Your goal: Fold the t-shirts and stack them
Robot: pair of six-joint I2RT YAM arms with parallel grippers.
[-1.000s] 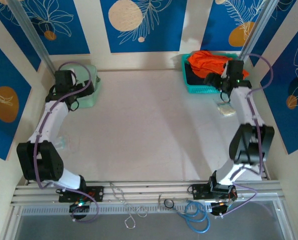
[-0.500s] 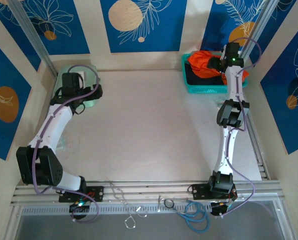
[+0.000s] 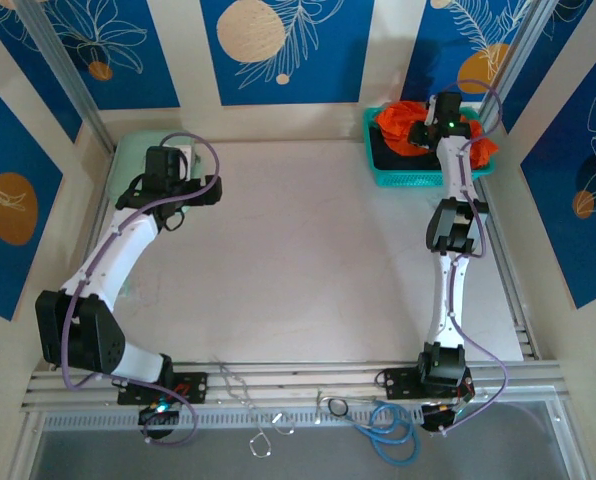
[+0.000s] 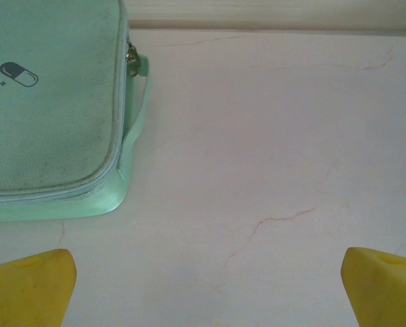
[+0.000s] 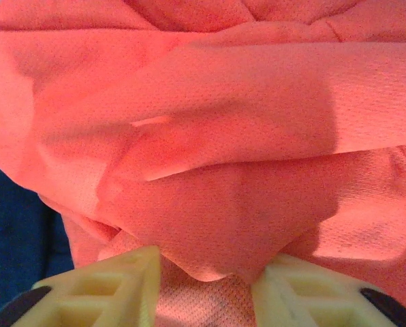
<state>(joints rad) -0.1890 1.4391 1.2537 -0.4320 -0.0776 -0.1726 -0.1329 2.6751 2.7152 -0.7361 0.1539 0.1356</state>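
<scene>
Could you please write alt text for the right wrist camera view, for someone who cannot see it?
A bunched fold of the orange t-shirt lies between the two yellow fingertips of the right gripper at the bottom. Some dark fabric shows at far left.

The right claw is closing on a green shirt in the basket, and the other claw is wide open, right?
Not green: the t-shirt the right claw is closing on is orange, as the right wrist view shows. It is in the basket, and the left claw is wide open.
</scene>
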